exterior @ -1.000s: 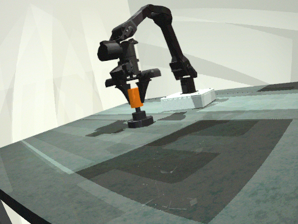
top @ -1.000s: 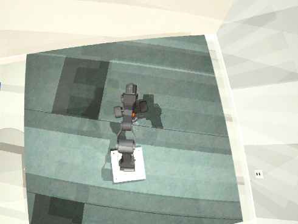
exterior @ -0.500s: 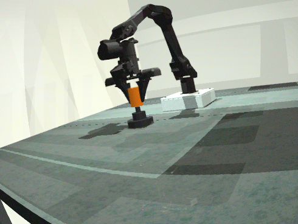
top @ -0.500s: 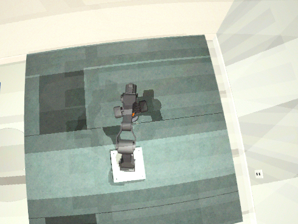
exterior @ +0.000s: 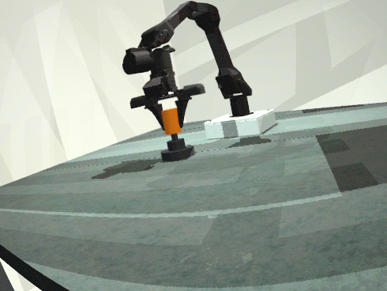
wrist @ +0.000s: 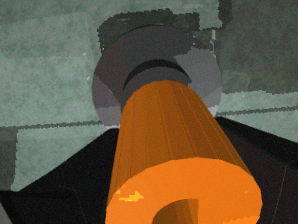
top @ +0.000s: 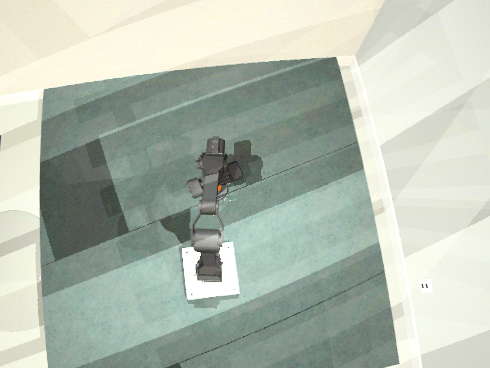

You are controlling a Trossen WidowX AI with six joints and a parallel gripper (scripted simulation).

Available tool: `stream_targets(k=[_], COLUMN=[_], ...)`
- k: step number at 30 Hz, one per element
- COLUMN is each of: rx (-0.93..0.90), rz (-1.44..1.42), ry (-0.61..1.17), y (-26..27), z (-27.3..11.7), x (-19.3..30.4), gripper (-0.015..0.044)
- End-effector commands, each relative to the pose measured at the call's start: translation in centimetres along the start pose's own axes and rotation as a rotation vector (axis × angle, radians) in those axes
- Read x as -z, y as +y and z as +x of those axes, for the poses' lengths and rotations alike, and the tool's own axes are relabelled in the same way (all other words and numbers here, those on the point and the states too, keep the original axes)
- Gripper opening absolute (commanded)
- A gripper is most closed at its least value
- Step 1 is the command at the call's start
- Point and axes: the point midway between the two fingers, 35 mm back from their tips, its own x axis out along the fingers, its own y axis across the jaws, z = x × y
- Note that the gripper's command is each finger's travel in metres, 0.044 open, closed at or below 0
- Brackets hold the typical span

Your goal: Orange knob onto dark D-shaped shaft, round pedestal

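The orange knob (top: pixel 219 188) (exterior: pixel 172 122) (wrist: pixel 165 125) is upright, directly over the round pedestal (exterior: pixel 178 153) (wrist: pixel 106 82). My gripper (exterior: pixel 172 126) is shut on the knob, one finger on each side. A short length of the dark shaft (exterior: pixel 174 137) shows between the knob's lower end and the pedestal's raised middle, so the knob is not down on the pedestal. Whether the shaft's tip is inside the hole is hidden. In the wrist view the hole in the knob's top shows partly at the lower edge, with a straight right side. The shaft's flat side is hidden.
The arm's white base block (top: pixel 227 285) (exterior: pixel 237 127) stands behind the pedestal in the exterior view. The arm arches over from it to the pedestal. The tabletop (top: pixel 300 210) (exterior: pixel 245 213) has a patchy green and dark pattern with shadows.
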Motion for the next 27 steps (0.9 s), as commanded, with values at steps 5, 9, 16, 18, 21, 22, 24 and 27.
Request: stream_targets(k=[5, 9, 16, 18, 21, 22, 24, 27], rx=[0.001, 0.001, 0.001, 0.001, 0.001, 0.001, 0.001, 0.001], rz=[-0.01, -0.01, -0.01, -0.01, -0.01, -0.01, -0.01, -0.035], ry=[-0.001, -0.001, -0.001, -0.001, -0.001, -0.001, -0.001, -0.001], y=[0.06, 0.08, 0.08, 0.08, 0.04, 0.03, -0.01, -0.04], z=[0.15, 0.13, 0.18, 0.18, -0.1, -0.16, -0.29, -0.32], x=[-0.03, -0.02, 0.02, 0.02, 0.06, 0.06, 0.03, 0.0], gripper=[0.0, 0.0, 0.0, 0.0, 0.0, 0.0, 0.0, 0.0])
